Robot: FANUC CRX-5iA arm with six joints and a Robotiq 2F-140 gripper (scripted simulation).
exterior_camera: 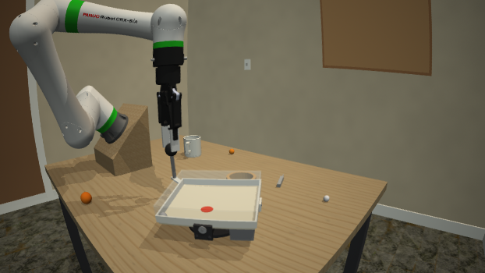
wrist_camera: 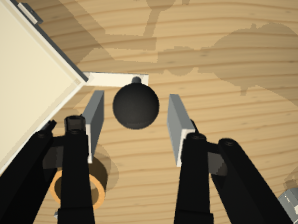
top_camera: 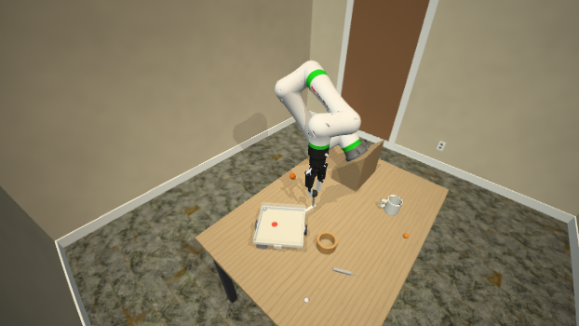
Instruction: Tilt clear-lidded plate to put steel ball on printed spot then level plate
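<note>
The white-framed plate (top_camera: 280, 226) with a clear lid sits on a pivot base (exterior_camera: 203, 231) at the table's middle left. Its red printed spot (exterior_camera: 207, 209) shows on the cream floor. I cannot make out the steel ball in any view. A thin rod (exterior_camera: 172, 168) rises from the plate's far corner and ends in a black knob (wrist_camera: 136, 106). My gripper (wrist_camera: 135, 107) points straight down with its fingers on either side of the knob. A gap shows on each side, so the fingers are open around it, not clamped. The plate's corner (wrist_camera: 40, 90) shows at the left of the wrist view.
An orange tape roll (top_camera: 327, 242) lies just right of the plate. A mug (top_camera: 392, 205), a wooden wedge block (top_camera: 360, 165), two small orange balls (top_camera: 292, 176) (top_camera: 406, 236), a grey bar (top_camera: 343, 271) and a white ball (top_camera: 306, 300) lie apart from the plate.
</note>
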